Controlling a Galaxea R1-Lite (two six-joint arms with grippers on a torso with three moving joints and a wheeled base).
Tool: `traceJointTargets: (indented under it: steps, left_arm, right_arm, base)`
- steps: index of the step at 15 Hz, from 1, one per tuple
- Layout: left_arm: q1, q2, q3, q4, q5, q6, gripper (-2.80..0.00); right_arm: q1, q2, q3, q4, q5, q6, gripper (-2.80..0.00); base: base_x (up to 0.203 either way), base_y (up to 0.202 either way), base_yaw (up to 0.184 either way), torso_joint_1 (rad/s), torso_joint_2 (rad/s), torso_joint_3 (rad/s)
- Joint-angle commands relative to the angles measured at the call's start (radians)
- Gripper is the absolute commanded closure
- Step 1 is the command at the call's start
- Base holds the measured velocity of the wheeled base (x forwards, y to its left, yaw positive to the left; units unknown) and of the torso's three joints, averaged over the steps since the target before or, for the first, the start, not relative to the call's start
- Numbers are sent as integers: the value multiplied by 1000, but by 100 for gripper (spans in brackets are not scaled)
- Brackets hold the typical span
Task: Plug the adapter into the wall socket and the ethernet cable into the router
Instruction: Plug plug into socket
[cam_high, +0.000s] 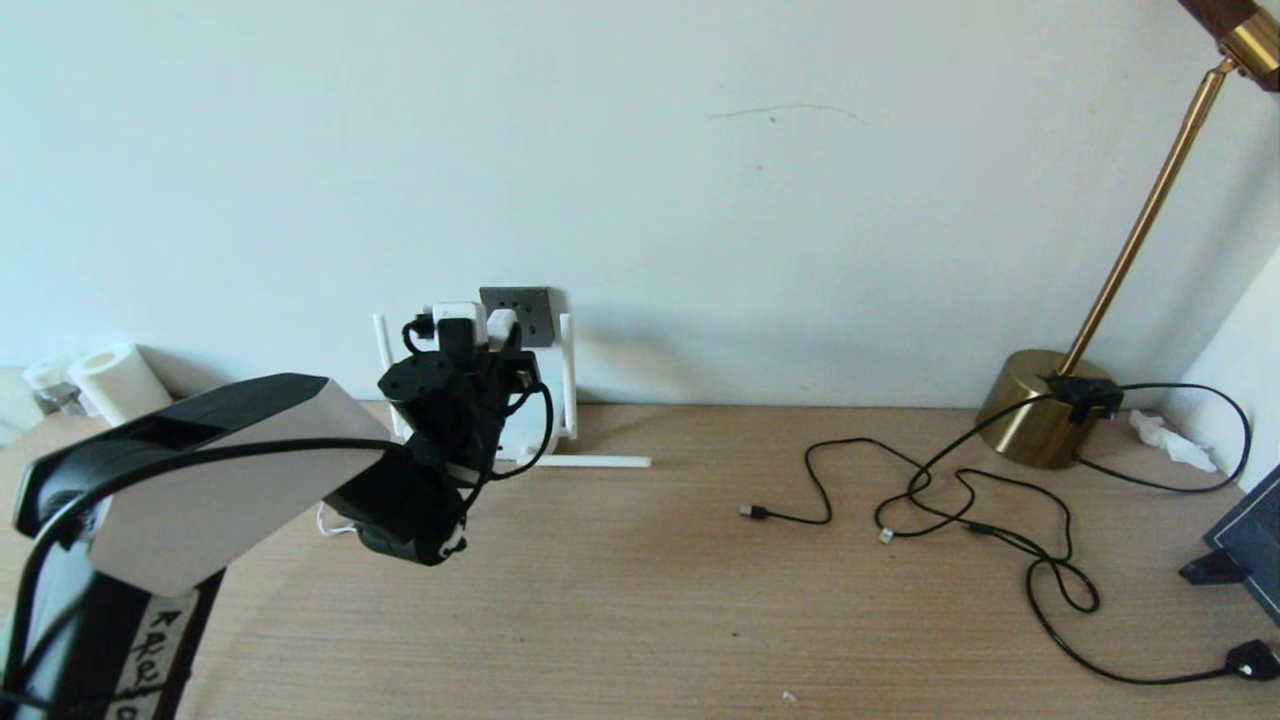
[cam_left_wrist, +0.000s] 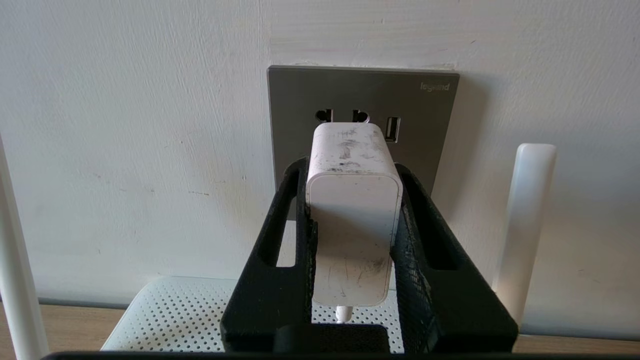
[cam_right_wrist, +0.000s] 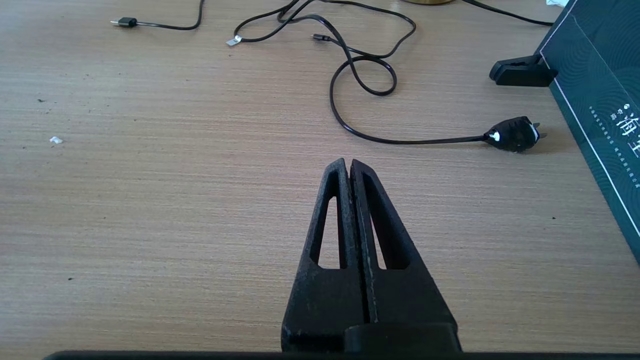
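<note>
The left gripper (cam_left_wrist: 352, 170) is clamped on the adapter (cam_left_wrist: 352, 210), whose front end hides its prongs at the wall socket (cam_left_wrist: 300, 100). The right gripper (cam_right_wrist: 348, 167) is pressed together over the bench (cam_right_wrist: 150, 200).

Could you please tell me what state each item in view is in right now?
adapter: clamped in the left claw, held up at the wall socket, whether seated cannot be told.
wall socket: upper holes uncovered.
router: on the desk beneath the socket, two antennas upright, one lying flat.
black cables: lying loose on the desk, unplugged.
right claw: shut, empty, over the desk.
</note>
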Motion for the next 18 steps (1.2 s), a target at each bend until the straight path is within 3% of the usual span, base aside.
traceJointTargets:
  steps: [1, 18]
  left_arm:
    - [0, 6, -5, -8, 2, 1, 0]
    - [0, 17, -20, -8, -2, 4, 0]
  right_arm:
    - [0, 0, -1, 1, 0, -1, 0]
    - [0, 0, 0, 1, 0, -1, 0]
  base:
    - [0, 0, 0, 0, 0, 0]
    - [0, 0, 0, 0, 0, 0]
